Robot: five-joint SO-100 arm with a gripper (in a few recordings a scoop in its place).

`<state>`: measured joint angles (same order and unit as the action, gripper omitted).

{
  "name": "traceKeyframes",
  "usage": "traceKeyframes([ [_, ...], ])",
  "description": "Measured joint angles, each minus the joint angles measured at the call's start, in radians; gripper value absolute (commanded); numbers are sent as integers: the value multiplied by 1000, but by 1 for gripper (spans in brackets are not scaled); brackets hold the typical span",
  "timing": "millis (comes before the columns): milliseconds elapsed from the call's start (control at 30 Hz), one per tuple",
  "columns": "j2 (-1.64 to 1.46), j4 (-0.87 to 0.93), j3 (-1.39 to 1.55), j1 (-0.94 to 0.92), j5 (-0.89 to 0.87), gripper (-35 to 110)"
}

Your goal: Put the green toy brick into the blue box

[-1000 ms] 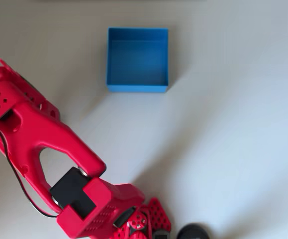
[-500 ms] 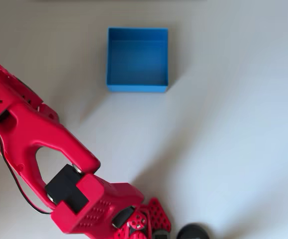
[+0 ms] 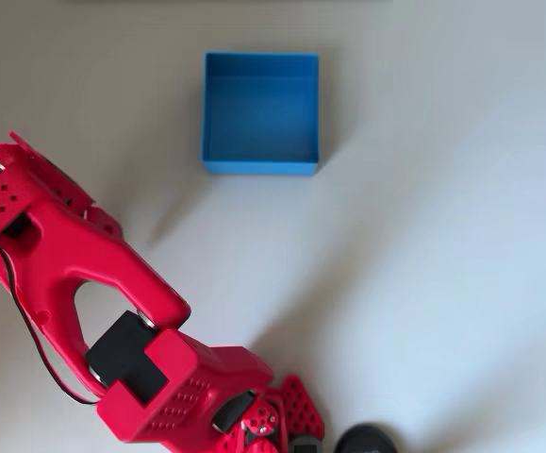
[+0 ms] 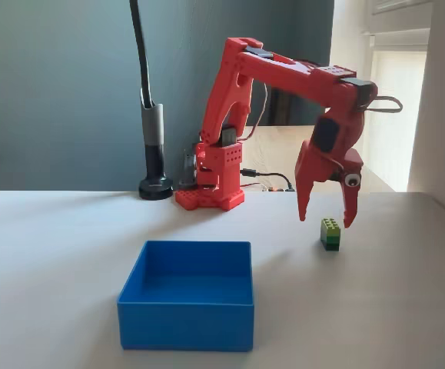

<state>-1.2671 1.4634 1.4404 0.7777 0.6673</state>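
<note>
- One green toy brick (image 4: 330,232) stands on the desk (image 4: 406,307) in the fixed view, studs up, a darker green layer beneath its lime top.
- The brick sits well apart from the one blue box (image 4: 187,305), off to the box's right and farther back in that view.
- The hand (image 4: 327,217) hangs just above the brick, its two red fingers pointing down and spread apart, gripping nothing; the brick lies below the gap, nearer the right finger.
- The box is empty in both views, its flat bottom bare.
- The overhead view shows the box (image 3: 260,112) from above as a square near the top edge, with the single red arm (image 3: 74,283) reaching across the lower left.
- A black lamp base (image 4: 155,187) stands behind, beside the arm's base.
</note>
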Motion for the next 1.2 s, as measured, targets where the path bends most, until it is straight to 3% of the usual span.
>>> traceKeyframes([
  [600,0,-150,72,0,-32,18],
  [967,0,-222,124,21,-101,0],
  [1200,0,-218,115,31,-158,0],
])
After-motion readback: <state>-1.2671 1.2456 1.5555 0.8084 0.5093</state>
